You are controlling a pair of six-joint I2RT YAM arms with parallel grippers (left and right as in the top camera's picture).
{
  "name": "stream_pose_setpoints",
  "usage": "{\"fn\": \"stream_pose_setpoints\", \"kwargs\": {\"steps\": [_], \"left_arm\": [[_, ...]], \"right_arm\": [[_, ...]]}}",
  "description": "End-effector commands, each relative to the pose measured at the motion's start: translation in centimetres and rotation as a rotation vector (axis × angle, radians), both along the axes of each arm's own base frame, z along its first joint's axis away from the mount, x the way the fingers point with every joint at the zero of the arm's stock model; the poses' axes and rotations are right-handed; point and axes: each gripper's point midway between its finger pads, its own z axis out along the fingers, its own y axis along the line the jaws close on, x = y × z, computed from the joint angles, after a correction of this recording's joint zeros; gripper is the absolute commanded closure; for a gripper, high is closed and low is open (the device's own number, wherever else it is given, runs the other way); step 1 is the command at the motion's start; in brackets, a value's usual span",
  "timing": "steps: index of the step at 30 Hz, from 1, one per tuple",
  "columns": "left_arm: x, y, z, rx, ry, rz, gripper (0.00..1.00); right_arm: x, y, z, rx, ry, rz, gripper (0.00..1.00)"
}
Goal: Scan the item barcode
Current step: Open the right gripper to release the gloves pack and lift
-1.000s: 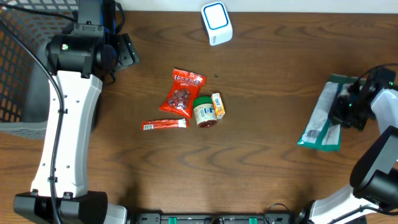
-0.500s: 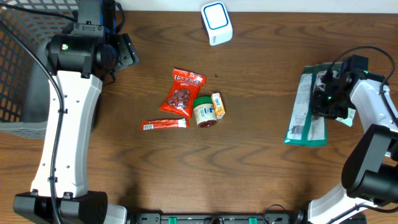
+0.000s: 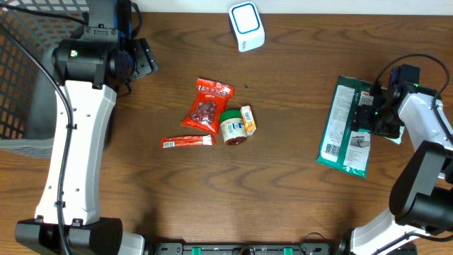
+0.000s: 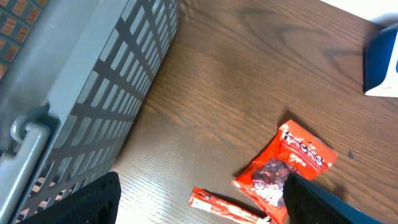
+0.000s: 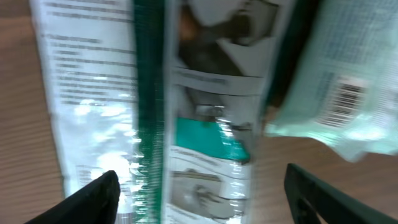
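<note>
Basket [image 3: 21, 78]: left edge; grid wall seen close only in L wrist view.
L tool [image 4: 199, 208]: wide open, empty.
Centre: snack bag [image 3: 207, 106], jar [image 3: 232, 127]; scanner [image 3: 246, 26] at far edge.
Worktop [image 3: 283, 177]: bare stretch up to the pouch.
Green pouch [image 3: 347, 127]: right side, flat; 1 s ago further right.
R tool [image 3: 375, 117]: over pouch's right edge, open, gripping nothing.
Barcode [image 5: 348, 93]: R wrist view, blurred; overhead too.

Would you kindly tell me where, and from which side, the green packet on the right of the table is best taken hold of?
Probably by its long right edge, coming in from the right. The green packet lies flat on the table, thin and wide, so pinching one edge looks easier than spanning it. The right end effector hovers open over that edge.
</note>
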Motion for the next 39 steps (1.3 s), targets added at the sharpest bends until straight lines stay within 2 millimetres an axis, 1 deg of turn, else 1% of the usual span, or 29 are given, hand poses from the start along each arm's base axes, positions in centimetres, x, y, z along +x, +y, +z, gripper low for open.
{"fn": "stream_pose_setpoints", "kwargs": {"steps": [1, 2, 3, 4, 6, 8, 12, 15, 18, 21, 23, 27, 32, 36, 39], "left_arm": [[-0.3, 0.3, 0.9, 0.009, -0.022, 0.002, 0.16], [-0.4, 0.3, 0.9, 0.009, -0.022, 0.002, 0.16], [-0.4, 0.3, 0.9, 0.009, -0.022, 0.002, 0.16], [-0.3, 0.3, 0.9, 0.009, -0.022, 0.002, 0.16], [-0.3, 0.3, 0.9, 0.009, -0.022, 0.002, 0.16], [-0.4, 0.3, 0.9, 0.009, -0.022, 0.002, 0.16], [-0.3, 0.3, 0.9, 0.009, -0.022, 0.002, 0.16], [-0.3, 0.3, 0.9, 0.009, -0.022, 0.002, 0.16], [-0.4, 0.3, 0.9, 0.009, -0.022, 0.002, 0.16], [-0.4, 0.3, 0.9, 0.009, -0.022, 0.002, 0.16], [-0.3, 0.3, 0.9, 0.009, -0.022, 0.002, 0.16], [-0.3, 0.3, 0.9, 0.009, -0.022, 0.002, 0.16], [-0.3, 0.3, 0.9, 0.009, -0.022, 0.002, 0.16], [-0.3, 0.3, 0.9, 0.009, -0.022, 0.002, 0.16], [-0.3, 0.3, 0.9, 0.009, -0.022, 0.002, 0.16]], "right_arm": [[2.2, 5.1, 1.7, 0.264, -0.114, 0.06, 0.28], [2.6, 6.7, 2.4, 0.347, -0.142, 0.078, 0.34], [2.8, 7.8, 2.8, 0.4, -0.154, 0.092, 0.45], [2.6, 8.8, 2.8, 0.424, -0.147, 0.106, 0.59], [2.2, 9.6, 2.1, 0.396, -0.119, 0.125, 0.69], [1.9, 10.3, 0.9, 0.344, -0.096, 0.129, 0.74], [2.2, 12.1, -1.4, 0.28, -0.118, 0.121, 0.89], [2.4, 12.4, -2.7, 0.208, -0.138, 0.121, 0.92], [2.3, 11.1, -3.7, 0.072, -0.141, 0.125, 0.92], [1.7, 9.0, -4.4, -0.071, -0.117, 0.108, 0.9], [1.1, 7.1, -4.4, -0.17, -0.086, 0.088, 0.9], [-0.4, 3.5, -4.1, -0.332, -0.018, 0.044, 0.94], [-2.0, 0.4, -3.8, -0.419, 0.048, -0.008, 0.94], [-2.7, -0.8, -3.9, -0.414, 0.071, -0.035, 0.95], [-2.3, 0.0, -4.0, -0.35, 0.056, -0.035, 0.93]]}}
